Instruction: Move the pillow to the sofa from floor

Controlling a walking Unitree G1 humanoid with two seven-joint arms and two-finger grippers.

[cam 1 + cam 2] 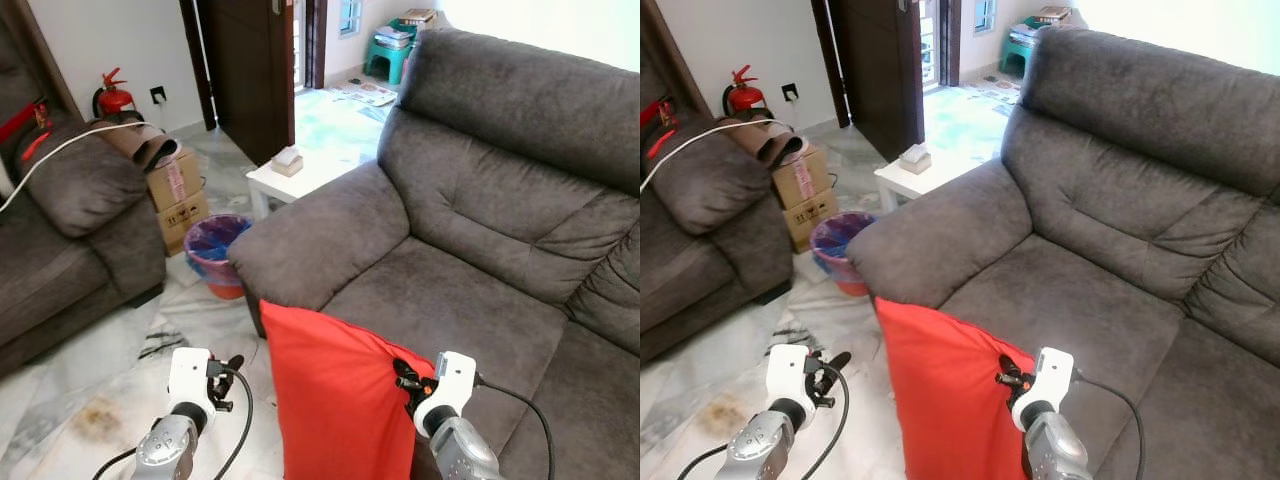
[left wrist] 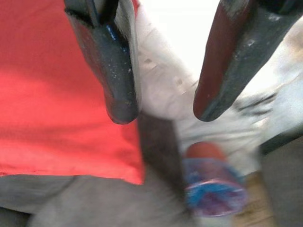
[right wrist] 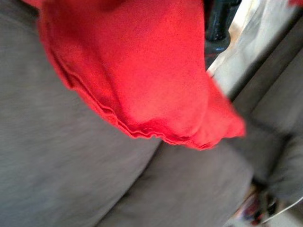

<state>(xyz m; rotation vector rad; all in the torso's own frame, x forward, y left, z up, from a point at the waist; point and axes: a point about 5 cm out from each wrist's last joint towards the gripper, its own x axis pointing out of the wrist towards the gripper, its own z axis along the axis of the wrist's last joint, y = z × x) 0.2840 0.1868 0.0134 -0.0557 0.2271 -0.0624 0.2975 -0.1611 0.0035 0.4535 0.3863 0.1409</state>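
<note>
Red pillow (image 1: 335, 395) stands upright at lower centre, against the front edge of the grey sofa (image 1: 470, 290). Right gripper (image 1: 405, 383) pinches its upper right corner. Left gripper (image 1: 228, 372), lower left, is spread, holding nothing

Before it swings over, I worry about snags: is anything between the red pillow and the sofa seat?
Nothing visible: the red pillow, held by the right gripper, hangs at the bare seat cushion.

Matt red cloth pillow (image 1: 335, 400), napped grey fabric sofa (image 1: 480, 250), glossy marble floor (image 1: 90, 390)
</note>
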